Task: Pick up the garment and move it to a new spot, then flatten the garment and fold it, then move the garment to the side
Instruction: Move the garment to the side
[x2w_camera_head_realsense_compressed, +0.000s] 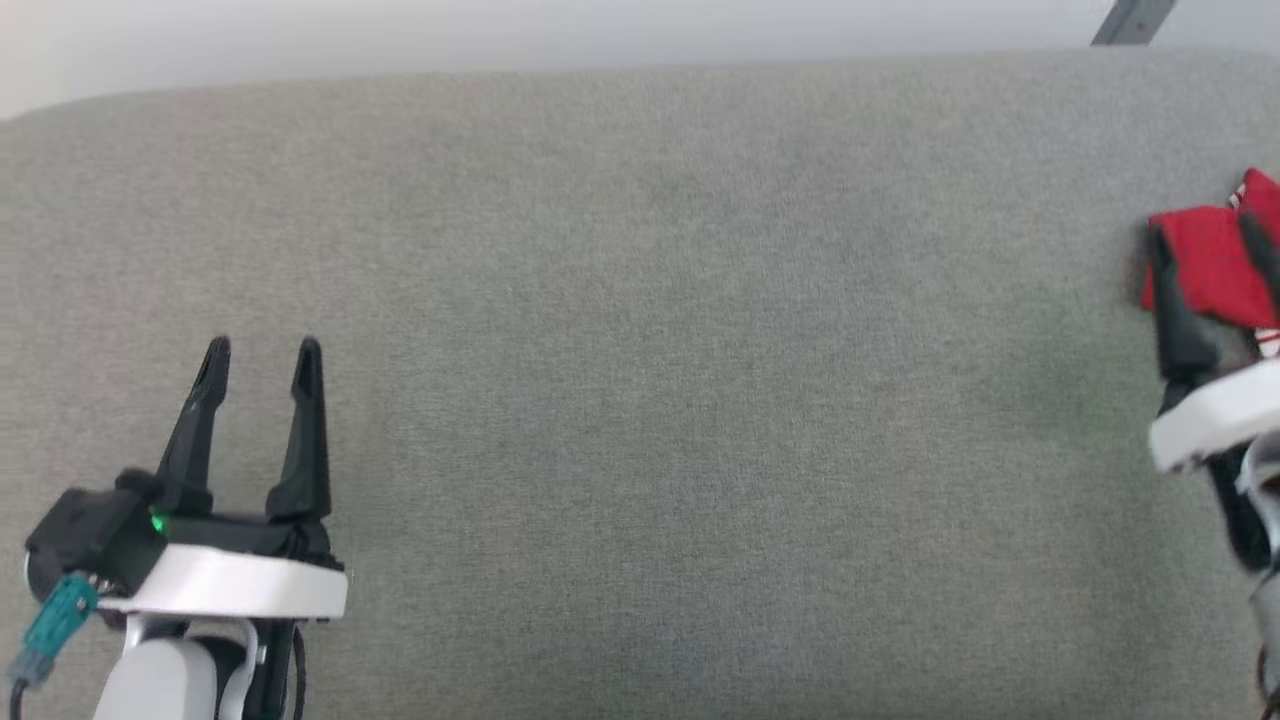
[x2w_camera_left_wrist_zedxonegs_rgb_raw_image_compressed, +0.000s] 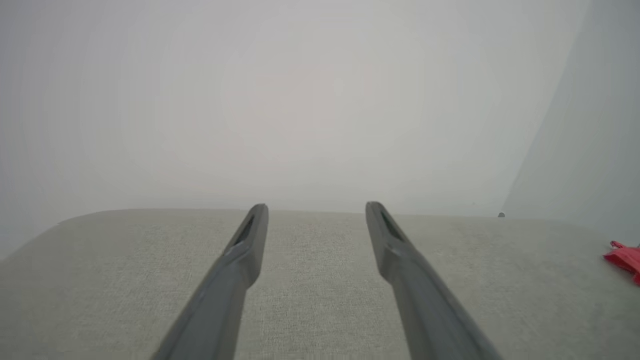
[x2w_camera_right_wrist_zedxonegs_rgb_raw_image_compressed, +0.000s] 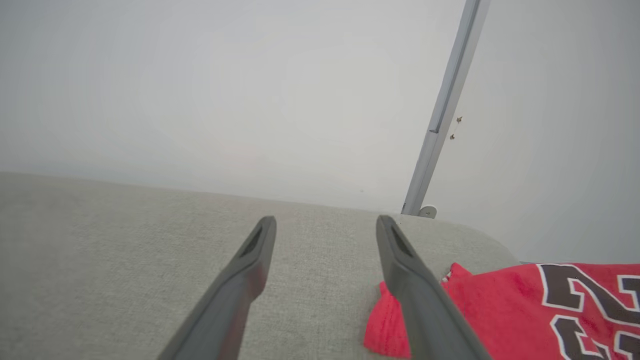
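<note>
**First onlooker:** Left gripper (x2w_camera_head_realsense_compressed: 263, 348), at seven o'clock in the head view, hangs over the grey cushion (x2w_camera_head_realsense_compressed: 640, 400), dark fingers spread wide, nothing between them.

**Second onlooker:** And the other arm?

**First onlooker:** Right gripper (x2w_camera_head_realsense_compressed: 1205, 235), out at three o'clock, jaws just as wide, clamped on nothing. Seen from its own wrist, one finger crosses the near corner of the garment (x2w_camera_right_wrist_zedxonegs_rgb_raw_image_compressed: 500, 305) and the other stands over bare cushion. Whether it touches the cloth or hovers just above, I cannot tell.

**Second onlooker:** So the shirt sits at the far right edge?

**First onlooker:** Yes, three o'clock, a compact red bundle with black, white-outlined lettering (x2w_camera_right_wrist_zedxonegs_rgb_raw_image_compressed: 575, 300) facing up, well apart from the left arm.

**Second onlooker:** How would it handle?

**First onlooker:** Light and limp, I'd judge. It looks like thin jersey cloth that would sag and unfold once lifted, and may slide between smooth fingers. It isn't fragile. A pinch on the top layer alone would likely peel the bundle open.

**Second onlooker:** Where to take hold, then?

**First onlooker:** At the red corner nearest the right fingers, I'd say, biting deep enough to catch every layer. Better still, one grip on each end of that near edge, so it travels flat.
</note>
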